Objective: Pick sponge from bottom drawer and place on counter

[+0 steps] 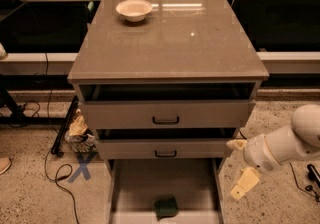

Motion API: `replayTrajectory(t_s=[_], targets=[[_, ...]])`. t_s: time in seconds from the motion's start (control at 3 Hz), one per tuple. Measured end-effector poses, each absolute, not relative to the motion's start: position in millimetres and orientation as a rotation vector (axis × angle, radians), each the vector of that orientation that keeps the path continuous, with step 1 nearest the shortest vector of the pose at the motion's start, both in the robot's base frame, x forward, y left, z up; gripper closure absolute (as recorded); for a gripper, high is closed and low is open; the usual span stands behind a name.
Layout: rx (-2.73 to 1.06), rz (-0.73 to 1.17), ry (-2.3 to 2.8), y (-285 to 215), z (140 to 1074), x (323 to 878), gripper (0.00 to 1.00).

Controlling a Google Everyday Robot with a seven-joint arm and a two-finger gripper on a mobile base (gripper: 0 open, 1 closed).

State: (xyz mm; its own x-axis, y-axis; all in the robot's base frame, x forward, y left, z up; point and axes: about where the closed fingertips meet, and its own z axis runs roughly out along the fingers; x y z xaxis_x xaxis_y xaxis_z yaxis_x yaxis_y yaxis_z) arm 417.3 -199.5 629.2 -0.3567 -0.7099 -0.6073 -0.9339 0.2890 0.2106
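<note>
Gripper (234, 169) is off the counter's (170, 43) front-right corner, below counter level and beside the right side of the cabinet, at about the height of the second drawer (165, 148). Fingers are spread apart, nothing between them. Sponge (166, 207) lies flat on the floor of the bottom drawer (140, 183), roughly centred left to right and close to the drawer's front wall, well apart from the gripper. Bottom drawer is pulled fully out; the top drawer (166, 114) and second drawer are each out a little, black handles showing. Cream bowl (134, 9) sits upright near the counter's back-left corner. Blue X mark (80, 168) on the floor left of the cabinet.
</note>
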Motion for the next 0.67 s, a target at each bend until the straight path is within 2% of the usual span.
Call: replayTrajectory(t_s=[0.33,0.67], targets=[[-1.468,0.842,2.118,-186.6,565.3,415.6,0.0],[-1.469,0.839,2.118,-186.7,566.9,415.7,0.0]])
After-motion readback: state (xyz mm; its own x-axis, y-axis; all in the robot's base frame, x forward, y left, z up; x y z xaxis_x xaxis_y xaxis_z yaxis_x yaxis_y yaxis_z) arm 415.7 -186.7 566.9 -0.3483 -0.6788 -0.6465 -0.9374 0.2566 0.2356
